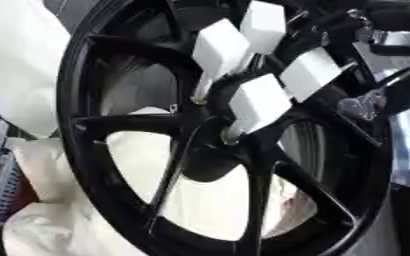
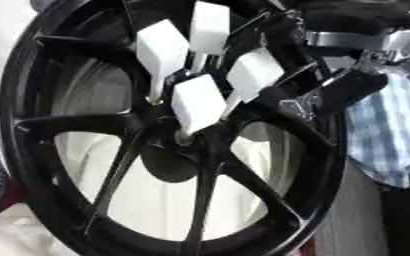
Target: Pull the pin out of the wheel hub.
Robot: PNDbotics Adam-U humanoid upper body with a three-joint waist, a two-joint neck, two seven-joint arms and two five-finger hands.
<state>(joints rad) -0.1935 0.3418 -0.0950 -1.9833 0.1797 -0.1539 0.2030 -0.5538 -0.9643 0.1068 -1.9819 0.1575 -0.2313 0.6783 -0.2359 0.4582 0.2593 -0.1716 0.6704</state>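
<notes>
While the black wheel hub [image 1: 200, 150] fills the left eye view, four white-tagged pins [image 1: 259, 102] stick out around its center, upper middle of frame. Right hand [image 1: 392, 75] sits upper right, can't tell what its fingers are doing.

Right eye view: same hand [image 2: 348, 85] just beside the nearest white tag [image 2: 252, 72], grip still unclear.

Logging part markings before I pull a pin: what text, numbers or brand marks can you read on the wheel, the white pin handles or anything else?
None readable.
Black wheel: no visible marking.
White pin handles: blank faces.
Right hand: no label visible.
</notes>
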